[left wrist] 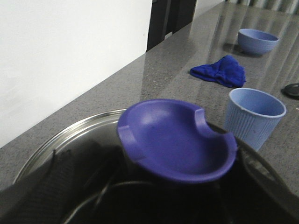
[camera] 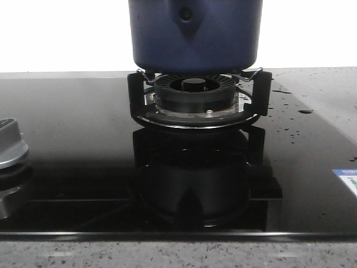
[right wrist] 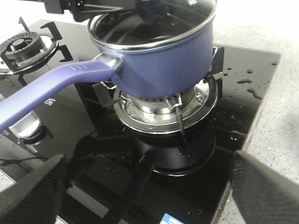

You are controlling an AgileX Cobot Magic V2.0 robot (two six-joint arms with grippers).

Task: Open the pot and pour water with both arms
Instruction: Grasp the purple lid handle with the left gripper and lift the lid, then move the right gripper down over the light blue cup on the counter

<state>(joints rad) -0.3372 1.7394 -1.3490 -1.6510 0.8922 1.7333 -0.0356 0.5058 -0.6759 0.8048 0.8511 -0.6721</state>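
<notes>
Navy pot (camera: 195, 39), top cropped, lidded

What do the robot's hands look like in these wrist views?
Only the fingers show. The right hand has two wide black fingers with a fine ribbed or woven texture and blunt, angled tips. The left hand's black finger is similarly textured. No markings are visible.

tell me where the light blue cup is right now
In the left wrist view, the light blue ribbed cup stands on the grey counter, just beyond the pot lid's knob, nearer than the blue cloth.
</notes>
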